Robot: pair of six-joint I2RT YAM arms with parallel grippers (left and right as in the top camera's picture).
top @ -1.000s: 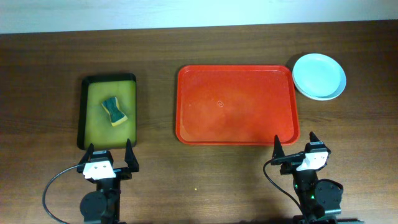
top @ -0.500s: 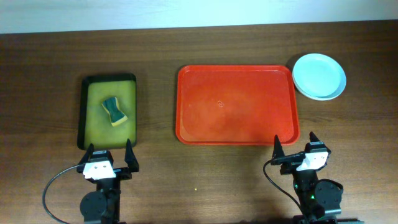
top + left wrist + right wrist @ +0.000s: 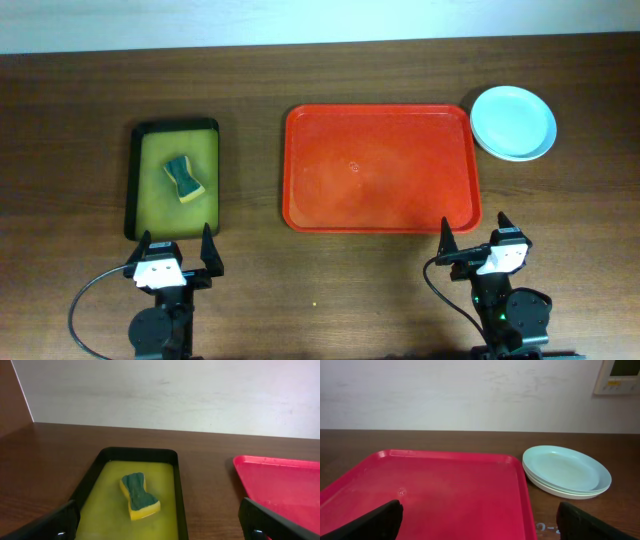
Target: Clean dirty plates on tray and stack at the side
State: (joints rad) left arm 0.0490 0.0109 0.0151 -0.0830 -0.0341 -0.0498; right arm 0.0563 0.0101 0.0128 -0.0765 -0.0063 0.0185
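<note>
Dark brown wooden bench (image 3: 250, 200), grain running left to right. Three items directly on it. Large red tray (image 3: 380, 168) at centre. Stack of plates (image 3: 513, 122) just beside its far right corner; contact unclear. Black-rimmed yellow-green tray (image 3: 160, 210) to the left, well apart from the red one.

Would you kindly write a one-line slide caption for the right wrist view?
Bare red tray in the foreground, with the plates stacked on the table beside its far right corner.

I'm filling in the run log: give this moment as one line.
plates stacked right of tray | tray holds no plates | sponge in small tray | left gripper open, empty | right gripper open, empty
</note>
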